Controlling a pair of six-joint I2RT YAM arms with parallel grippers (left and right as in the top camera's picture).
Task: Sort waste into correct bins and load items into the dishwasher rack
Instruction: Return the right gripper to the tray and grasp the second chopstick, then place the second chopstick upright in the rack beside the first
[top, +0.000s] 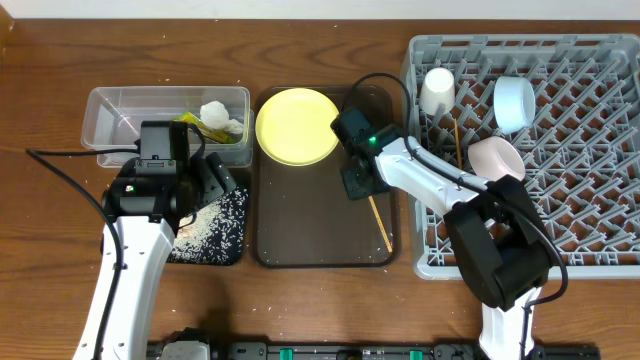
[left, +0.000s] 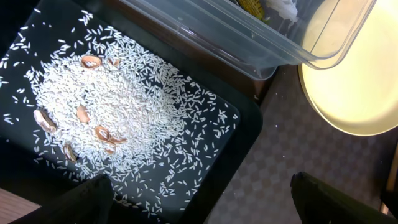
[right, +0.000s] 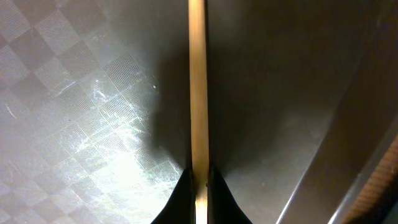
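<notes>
My right gripper (top: 360, 182) is shut on a thin wooden chopstick (top: 381, 224) lying on the brown serving tray; in the right wrist view the jaws (right: 199, 183) pinch the stick (right: 198, 81). A second chopstick (top: 459, 140) lies in the grey dishwasher rack (top: 600, 255) with the white cup (top: 437, 90), light blue bowl (top: 514, 103) and pink bowl (top: 497, 158). The yellow plate (top: 297, 126) sits on the serving tray. My left gripper (left: 205, 198) is open and empty over the corner of the black tray (left: 249, 134), which holds rice crumbs (left: 124, 106). The clear tub (top: 110, 120) holds the tissue (top: 222, 118) and wrapper (top: 192, 122).
The dark brown serving tray (top: 320, 250) lies between the black tray (top: 235, 250) and the rack. A few brownish bits lie among the rice. The right arm reaches from the front across the rack's left edge. Black cables trail at the left and over the serving tray.
</notes>
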